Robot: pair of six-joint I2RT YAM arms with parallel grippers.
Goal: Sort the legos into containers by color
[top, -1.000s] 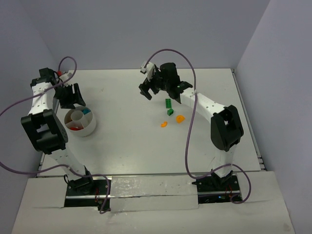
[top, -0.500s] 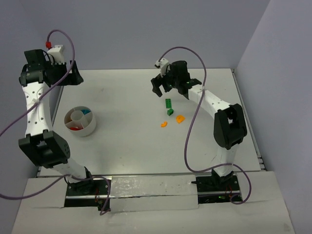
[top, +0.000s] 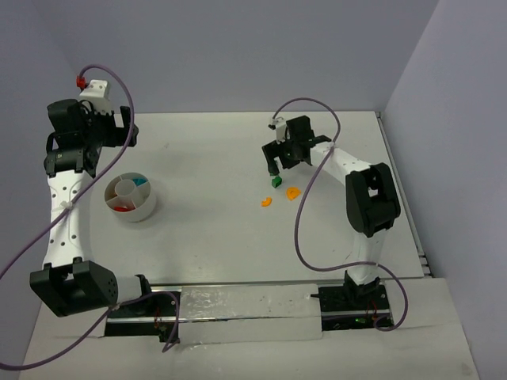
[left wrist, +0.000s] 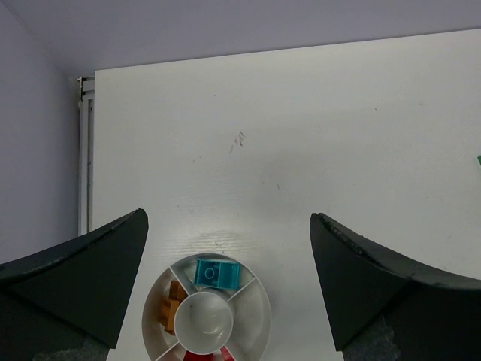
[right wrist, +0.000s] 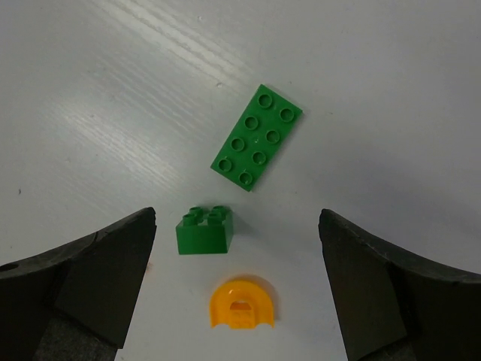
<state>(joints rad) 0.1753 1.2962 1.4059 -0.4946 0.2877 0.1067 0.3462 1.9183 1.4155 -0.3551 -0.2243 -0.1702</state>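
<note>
The white divided bowl point(top: 139, 212) stands at the left of the table. The left wrist view looks down into the bowl point(left wrist: 148, 320): a cyan brick point(left wrist: 216, 273), an orange brick point(left wrist: 173, 305) and a red piece point(left wrist: 201, 357) lie in separate compartments. My left gripper point(top: 119, 133) hangs open high above the bowl, holding nothing. My right gripper point(right wrist: 237, 218) is open over a flat green plate point(right wrist: 257, 138), a small green brick point(right wrist: 204, 231) and an orange arch point(right wrist: 242, 304). In the top view the green brick point(top: 276, 181) lies just below the right gripper point(top: 275, 166).
A second orange curved piece point(top: 266, 201) lies a little left of the first orange arch point(top: 292, 191). The table's left edge point(left wrist: 85, 165) runs beside the bowl, with walls close behind and at both sides.
My left gripper has opened wide and lifted away from the bowl towards the back left. My right gripper has moved right and come down over the green bricks.
</note>
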